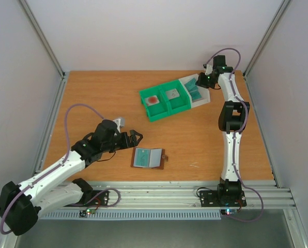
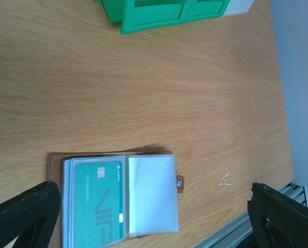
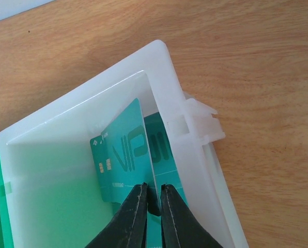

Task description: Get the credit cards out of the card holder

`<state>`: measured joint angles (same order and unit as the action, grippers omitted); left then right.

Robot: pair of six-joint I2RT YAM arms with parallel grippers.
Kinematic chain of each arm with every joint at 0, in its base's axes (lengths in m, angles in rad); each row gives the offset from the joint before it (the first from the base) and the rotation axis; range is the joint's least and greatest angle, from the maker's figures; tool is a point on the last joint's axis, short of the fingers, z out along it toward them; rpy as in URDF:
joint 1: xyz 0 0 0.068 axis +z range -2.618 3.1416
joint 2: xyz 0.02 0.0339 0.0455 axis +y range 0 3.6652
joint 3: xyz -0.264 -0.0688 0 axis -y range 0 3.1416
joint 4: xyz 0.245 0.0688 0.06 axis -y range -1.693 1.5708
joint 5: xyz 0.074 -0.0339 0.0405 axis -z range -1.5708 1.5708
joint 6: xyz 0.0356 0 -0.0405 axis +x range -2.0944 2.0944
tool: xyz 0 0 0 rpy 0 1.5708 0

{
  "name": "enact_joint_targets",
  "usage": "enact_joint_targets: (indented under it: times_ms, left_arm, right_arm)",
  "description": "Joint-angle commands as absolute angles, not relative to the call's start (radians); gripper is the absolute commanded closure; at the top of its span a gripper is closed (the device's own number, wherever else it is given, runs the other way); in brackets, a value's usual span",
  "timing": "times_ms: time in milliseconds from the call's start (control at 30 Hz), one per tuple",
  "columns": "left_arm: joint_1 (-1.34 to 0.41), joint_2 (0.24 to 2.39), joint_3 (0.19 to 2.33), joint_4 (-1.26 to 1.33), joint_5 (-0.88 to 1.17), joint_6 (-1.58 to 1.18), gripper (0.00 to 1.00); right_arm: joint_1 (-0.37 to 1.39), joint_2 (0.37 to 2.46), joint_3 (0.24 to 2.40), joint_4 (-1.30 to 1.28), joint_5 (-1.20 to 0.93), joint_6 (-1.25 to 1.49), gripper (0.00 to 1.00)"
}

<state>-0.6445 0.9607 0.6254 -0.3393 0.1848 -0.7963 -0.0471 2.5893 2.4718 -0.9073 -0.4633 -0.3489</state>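
On the bench (image 1: 92, 98), the card holder (image 1: 148, 158) lies open near the empty, wide-spread left hand (image 1: 136, 138), while the right hand (image 3: 153, 192) pinches a teal credit card (image 3: 124, 155) in the white bin (image 3: 164, 67).

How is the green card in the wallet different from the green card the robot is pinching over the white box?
The wallet card lies flat under a clear pocket of the card holder; the pinched card stands tilted, uncovered. No gripper touches the wallet card; the right gripper clamps the pinched card's edge inside the white bin. Both are teal with VIP lettering and a chip.
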Motion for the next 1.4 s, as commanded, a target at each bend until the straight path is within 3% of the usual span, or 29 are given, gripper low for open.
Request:
enact_joint_targets:
  times_ms: [0, 733, 1033, 1367]
  left_arm:
    - [-0.642, 0.971, 0.663, -0.366, 0.155, -0.747, 0.01]
    - [-0.642, 1.031, 0.704, -0.504, 0.132, -0.682, 0.01]
    - [-0.639, 0.936, 0.664, -0.496, 0.13, -0.693, 0.01]
    - [-0.607, 0.875, 0.6, -0.458, 0.216, -0.722, 0.03]
  right_arm:
    - [-0.054, 2.604, 2.508, -0.932, -0.443, -0.331, 0.9]
    - [-0.051, 2.469, 2.48, -1.055, -0.388, -0.166, 0.73]
    - [-0.01, 2.21, 2.121, -0.945, -0.404, -0.082, 0.72]
    - [0.104, 1.788, 1.553, -0.767, -0.439, -0.028, 0.72]
